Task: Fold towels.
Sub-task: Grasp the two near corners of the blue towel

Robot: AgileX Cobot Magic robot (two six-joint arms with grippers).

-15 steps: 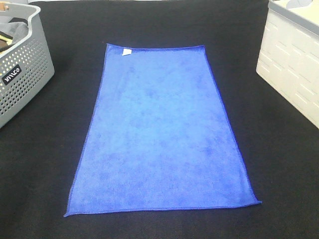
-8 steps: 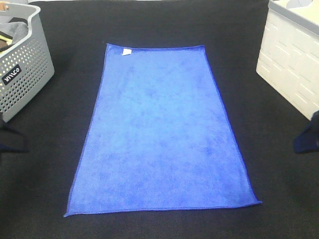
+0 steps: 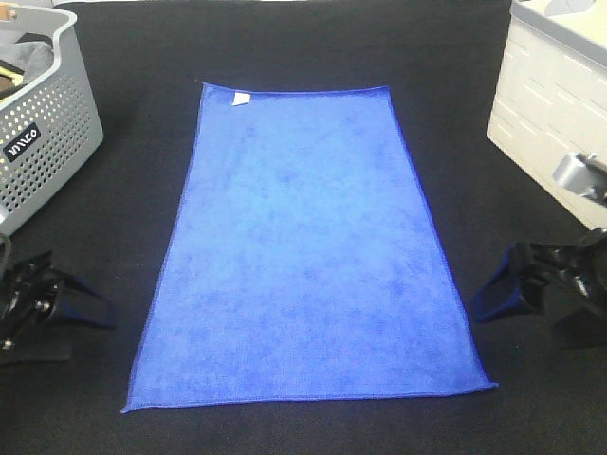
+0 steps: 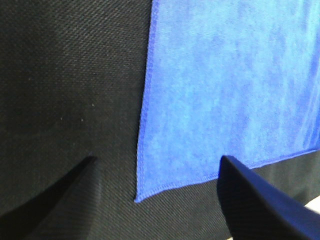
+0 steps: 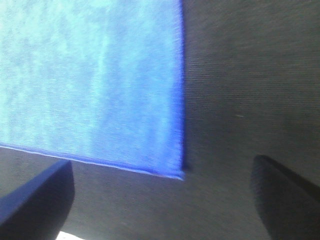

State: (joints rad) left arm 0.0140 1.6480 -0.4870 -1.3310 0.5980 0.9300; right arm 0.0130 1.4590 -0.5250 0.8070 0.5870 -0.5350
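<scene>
The royal-blue towel (image 3: 303,246) lies flat and spread out on the black table, its white tag (image 3: 241,98) at the far left corner. My left gripper (image 3: 81,308) is open and empty, just left of the towel's near left corner. In the left wrist view that corner (image 4: 141,196) lies between the spread fingers (image 4: 245,195) of the left gripper (image 4: 159,159). My right gripper (image 3: 498,294) is open and empty, just right of the near right corner. In the right wrist view that corner (image 5: 179,174) lies between the fingers (image 5: 40,195) of the right gripper (image 5: 161,162).
A grey perforated basket (image 3: 47,133) holding a grey cloth (image 3: 28,52) stands at the back left. A white crate (image 3: 560,114) stands at the back right. The black table cover (image 3: 114,218) surrounds the towel.
Both grippers have come into view from the sides and moved inward toward the towel's near corners. The towel has not moved.
</scene>
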